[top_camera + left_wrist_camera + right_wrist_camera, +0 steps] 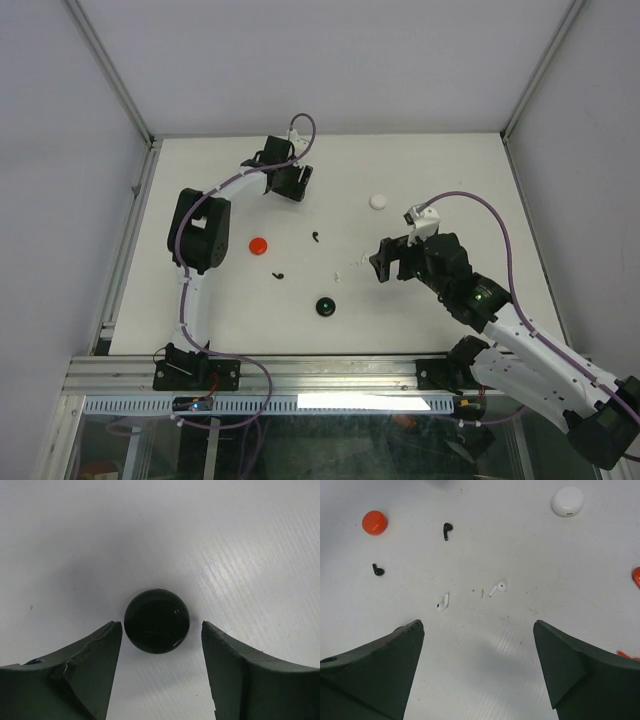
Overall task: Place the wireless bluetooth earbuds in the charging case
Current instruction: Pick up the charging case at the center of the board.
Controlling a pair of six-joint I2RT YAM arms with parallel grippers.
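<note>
In the left wrist view a glossy, domed black disc (pixel 156 621) is seen, framed between the spread fingers of the left claw (pixel 161 624), gaps either side. The right claw (pixel 477 623) is likewise shown released; in its view two smooth white buds (pixel 443 601) are spotted mid-frame, two black buds (pixel 447 530) upper left, on the ribbed matte table (pixel 520 540).

Plain white tabletop (pixel 450 180), finely ribbed up close. One black earbud (pixel 447 530), a second black earbud (pixel 378 570), one white earbud (pixel 443 601) and a second white earbud (pixel 498 588). A red-orange round case (pixel 374 522), a white round case (pixel 567 501) and a glossy black round case (pixel 156 621). The left gripper (pixel 161 626) and right gripper (pixel 477 626) have dark charcoal jaws. The left arm (pixel 190 295) and right arm (pixel 545 350) are white with black joints, trailing purple cables (pixel 460 194).
</note>
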